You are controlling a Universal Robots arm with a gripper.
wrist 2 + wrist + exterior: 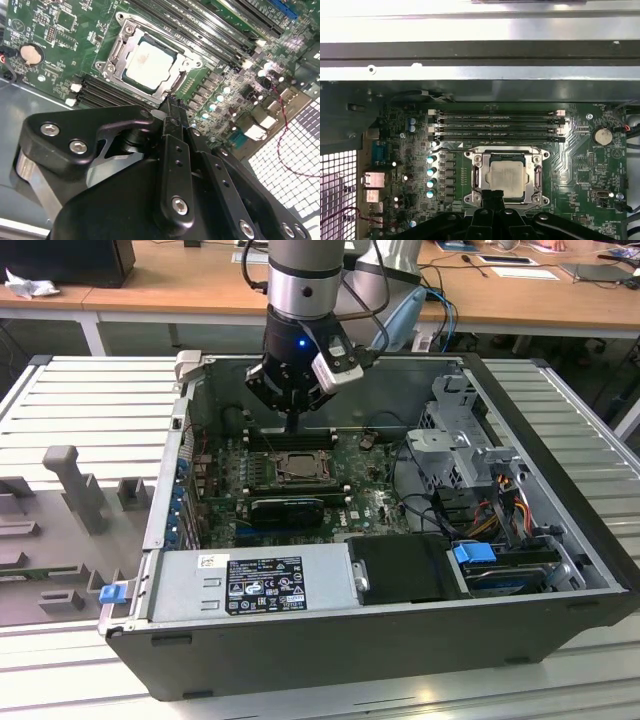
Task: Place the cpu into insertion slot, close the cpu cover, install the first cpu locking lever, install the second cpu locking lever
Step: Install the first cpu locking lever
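The cpu (150, 62) lies flat in the insertion slot (470, 156) on the green motherboard, silvery face up; the first wrist view shows the cpu (506, 175) too. The cpu cover (167, 89) rests down around the chip as a metal frame, its window showing the chip's face. My gripper (171, 106) hangs just over the socket's edge, its black fingers pressed together with nothing between them. In the exterior view the gripper (291, 426) points down inside the open computer case, a little behind the socket (297, 466).
Black memory slots (497, 125) run beside the socket. A long black card (288, 508) sits in front of it. The power supply (255, 585), a drive cage (460, 440) and cables (500, 510) fill the case. The case wall (470, 55) stands close behind.
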